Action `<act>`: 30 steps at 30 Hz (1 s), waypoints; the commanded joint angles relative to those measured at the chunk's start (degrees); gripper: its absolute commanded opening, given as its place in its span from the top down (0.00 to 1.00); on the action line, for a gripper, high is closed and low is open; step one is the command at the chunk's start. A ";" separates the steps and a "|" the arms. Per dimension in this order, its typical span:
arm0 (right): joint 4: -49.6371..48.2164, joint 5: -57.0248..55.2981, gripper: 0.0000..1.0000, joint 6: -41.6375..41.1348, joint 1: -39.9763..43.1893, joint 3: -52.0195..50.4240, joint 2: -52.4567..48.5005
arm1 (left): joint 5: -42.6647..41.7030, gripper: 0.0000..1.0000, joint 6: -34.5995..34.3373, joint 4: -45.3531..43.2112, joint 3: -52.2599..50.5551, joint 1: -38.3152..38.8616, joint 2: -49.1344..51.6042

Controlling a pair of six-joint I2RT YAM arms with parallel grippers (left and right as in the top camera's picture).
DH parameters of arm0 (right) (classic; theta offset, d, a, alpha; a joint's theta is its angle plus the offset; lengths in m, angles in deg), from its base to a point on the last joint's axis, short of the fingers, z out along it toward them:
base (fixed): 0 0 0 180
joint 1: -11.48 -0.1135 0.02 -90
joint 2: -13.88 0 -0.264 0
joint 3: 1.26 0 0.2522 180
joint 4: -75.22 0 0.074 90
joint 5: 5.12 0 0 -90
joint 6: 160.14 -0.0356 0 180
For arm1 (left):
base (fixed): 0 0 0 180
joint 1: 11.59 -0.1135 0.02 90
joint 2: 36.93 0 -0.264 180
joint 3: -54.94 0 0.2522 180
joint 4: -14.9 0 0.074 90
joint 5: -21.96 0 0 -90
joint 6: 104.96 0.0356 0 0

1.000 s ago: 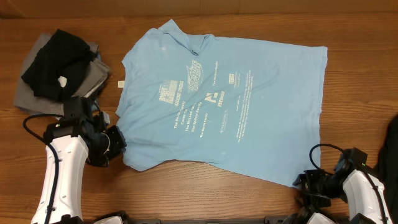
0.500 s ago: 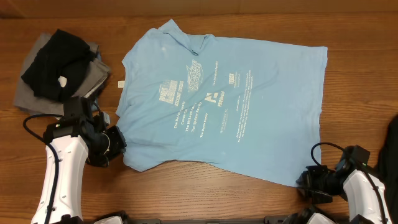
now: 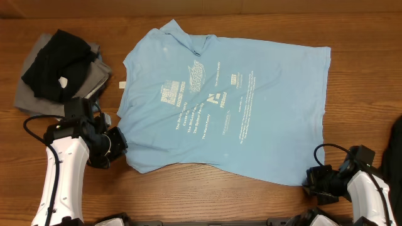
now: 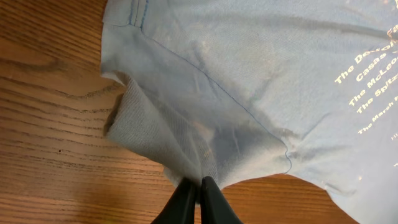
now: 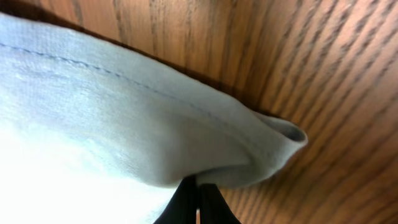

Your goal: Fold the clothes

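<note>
A large light blue T-shirt [image 3: 226, 100] with white lettering lies spread flat on the wooden table, collar toward the far left. My left gripper [image 3: 120, 145] is shut on the shirt's near left edge; in the left wrist view the fingers [image 4: 200, 185] pinch a bunched fold of the blue cloth [image 4: 249, 81]. My right gripper [image 3: 311, 181] is shut on the shirt's near right corner; in the right wrist view the fingers [image 5: 198, 186] pinch the hemmed corner [image 5: 155, 137].
A pile of black and grey garments [image 3: 59, 63] lies at the far left. A small white tag [image 3: 123, 85] lies beside the shirt's left sleeve. A dark garment [image 3: 396, 150] shows at the right edge.
My right gripper has shifted slightly right along the near edge with the shirt corner. The left arm has not moved.
</note>
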 commanded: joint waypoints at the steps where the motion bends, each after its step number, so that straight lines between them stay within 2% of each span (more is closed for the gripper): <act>1: 0.92 -1.66 0.93 2.49 -0.24 2.60 0.11 | 0.11 0.92 1.75 -0.07 0.74 0.02 0.17; 3: 1.51 -1.81 0.92 2.45 -0.24 3.10 0.11 | 0.11 0.92 2.19 -0.07 0.74 0.02 0.17; 4: 1.46 -1.79 0.96 2.40 -0.24 3.10 0.11 | -0.13 0.90 2.86 -0.02 0.74 0.02 0.17; 6: 1.42 -1.79 0.96 2.43 -0.24 3.10 0.11 | -0.33 0.86 3.76 0.20 0.68 0.02 0.17; 10: 1.29 -1.51 0.96 2.40 -0.24 3.10 0.11 | -0.52 0.69 4.07 0.46 -0.68 0.02 0.20; 13: 1.05 -1.36 0.96 2.43 -0.24 3.10 0.11 | -2.78 0.52 3.78 -2.01 -3.76 0.02 0.22; 20: 0.98 -1.36 0.96 2.45 -0.24 3.10 0.11 | -3.30 0.41 -0.94 -6.69 -11.23 0.02 0.28; 26: 0.90 -1.36 0.96 2.69 -0.24 3.10 0.11 | 0.85 0.43 -6.34 -13.44 -15.93 0.02 0.28; 27: 0.87 -1.25 0.96 3.32 -0.24 3.10 0.11 | 1.22 0.46 -6.97 -14.73 -16.76 0.02 0.31; 30: 0.96 -1.01 0.96 3.80 -0.24 3.10 0.11 | 1.22 0.69 -6.93 -15.58 -17.97 0.02 0.31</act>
